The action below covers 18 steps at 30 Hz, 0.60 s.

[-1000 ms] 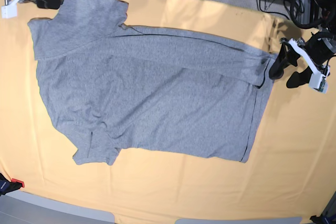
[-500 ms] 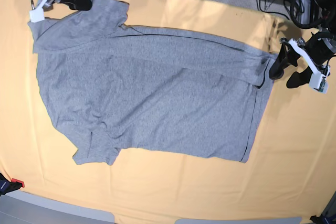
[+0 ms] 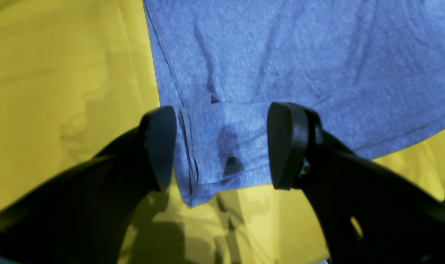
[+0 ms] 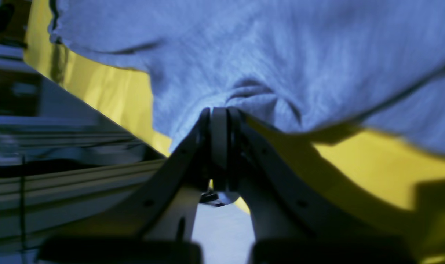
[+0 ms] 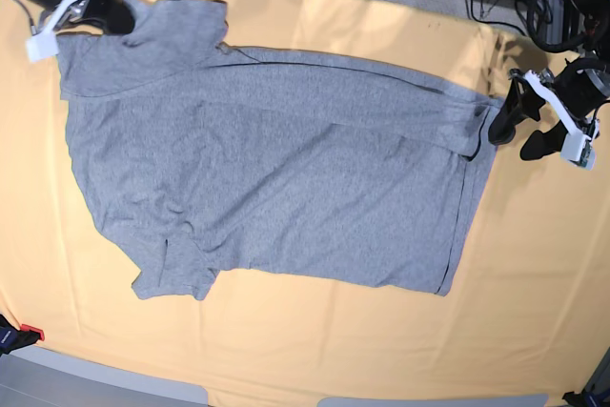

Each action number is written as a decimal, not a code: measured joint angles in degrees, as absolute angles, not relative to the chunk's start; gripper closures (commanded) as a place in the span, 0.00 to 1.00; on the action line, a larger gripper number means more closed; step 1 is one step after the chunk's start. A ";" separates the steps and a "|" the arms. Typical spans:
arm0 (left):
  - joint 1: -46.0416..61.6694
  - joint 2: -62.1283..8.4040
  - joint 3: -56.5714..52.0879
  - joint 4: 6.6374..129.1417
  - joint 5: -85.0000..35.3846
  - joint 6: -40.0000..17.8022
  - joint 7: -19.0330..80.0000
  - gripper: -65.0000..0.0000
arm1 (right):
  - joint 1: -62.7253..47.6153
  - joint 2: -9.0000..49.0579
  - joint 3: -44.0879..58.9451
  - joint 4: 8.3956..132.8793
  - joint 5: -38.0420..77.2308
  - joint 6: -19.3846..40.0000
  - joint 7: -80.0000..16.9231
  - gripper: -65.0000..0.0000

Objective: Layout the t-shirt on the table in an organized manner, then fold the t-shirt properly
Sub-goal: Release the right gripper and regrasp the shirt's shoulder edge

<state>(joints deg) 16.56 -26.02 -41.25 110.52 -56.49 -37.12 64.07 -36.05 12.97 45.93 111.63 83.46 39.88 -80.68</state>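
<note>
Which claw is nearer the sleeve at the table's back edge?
Right. The right claw is shut on that sleeve of the t-shirt. The left claw stands open at the shirt's hem corner, at the opposite end.

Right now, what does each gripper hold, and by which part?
The right gripper pinches the t-shirt at its sleeve edge; the left gripper, open, holds nothing.
</note>
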 measured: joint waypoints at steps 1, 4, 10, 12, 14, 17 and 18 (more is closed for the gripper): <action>16.53 -26.02 -41.25 110.52 -56.49 -37.12 64.07 0.39 | -36.05 12.97 47.03 113.62 83.46 39.88 -80.71 1.00; 16.53 -26.02 -41.25 110.52 -56.49 -37.12 64.07 0.39 | -36.05 13.02 48.77 118.48 83.59 39.90 -80.64 1.00; 16.56 -25.85 -41.25 110.52 -56.90 -37.12 64.07 0.39 | -32.93 12.97 46.33 120.95 83.37 39.92 -81.21 1.00; 16.60 -25.85 -41.25 110.52 -58.13 -37.12 64.10 0.39 | -29.91 12.99 44.18 120.95 83.42 39.90 -81.08 1.00; 16.62 -25.85 -41.25 110.52 -58.22 -37.15 64.12 0.39 | -26.94 13.17 41.98 120.95 83.42 39.88 -81.14 1.00; 16.64 -25.85 -41.25 110.52 -58.22 -37.12 64.34 0.39 | -23.57 14.83 39.35 120.97 78.83 39.90 -81.06 1.00; 16.64 -25.87 -41.25 110.52 -58.22 -37.12 64.34 0.39 | -22.68 15.40 38.81 120.95 76.49 39.90 -81.12 1.00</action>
